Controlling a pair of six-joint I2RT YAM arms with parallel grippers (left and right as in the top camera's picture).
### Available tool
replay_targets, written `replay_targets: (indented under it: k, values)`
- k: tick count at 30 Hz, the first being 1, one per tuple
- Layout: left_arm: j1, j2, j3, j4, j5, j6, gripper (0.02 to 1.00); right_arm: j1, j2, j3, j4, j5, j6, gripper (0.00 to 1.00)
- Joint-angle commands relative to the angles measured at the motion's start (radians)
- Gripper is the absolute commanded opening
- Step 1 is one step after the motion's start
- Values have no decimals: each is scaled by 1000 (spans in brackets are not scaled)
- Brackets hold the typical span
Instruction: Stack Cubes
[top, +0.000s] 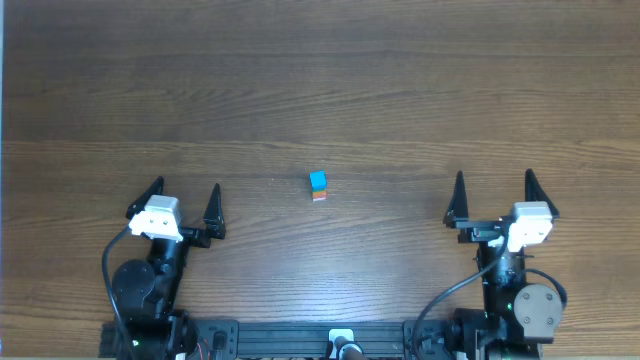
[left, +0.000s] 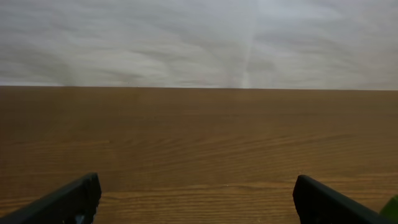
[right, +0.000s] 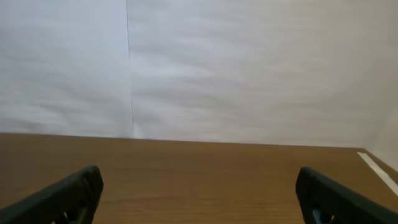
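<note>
We judge the blue cube (top: 318, 180), atop an orange cube (top: 319, 197), light and rigid (pinch opposite flat faces). At its 9 and 3 o'clock, left gripper (top: 186, 190) and right gripper (top: 494, 178) hold fingers wide.

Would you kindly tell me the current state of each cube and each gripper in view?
blue cube: stacked on the orange cube, not held.
orange cube: resting on the table, bottom of the stack.
left gripper: open, empty, apart from the stack.
right gripper: open, empty, apart from the stack.
</note>
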Motion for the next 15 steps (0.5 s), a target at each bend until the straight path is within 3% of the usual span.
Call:
replay_targets:
  k: [1,9,15]
  values:
    - [8,-4,-3,-4,13,11,1000,-5,-10,-86,87,-19,-2,993]
    - [8,-4,-3,-4,13,11,1000,-5,-10,-214,231,-45,-2,993]
    - [8,-4,-3,-4,13,11,1000,-4,-10,-219,197,-67,-2,993]
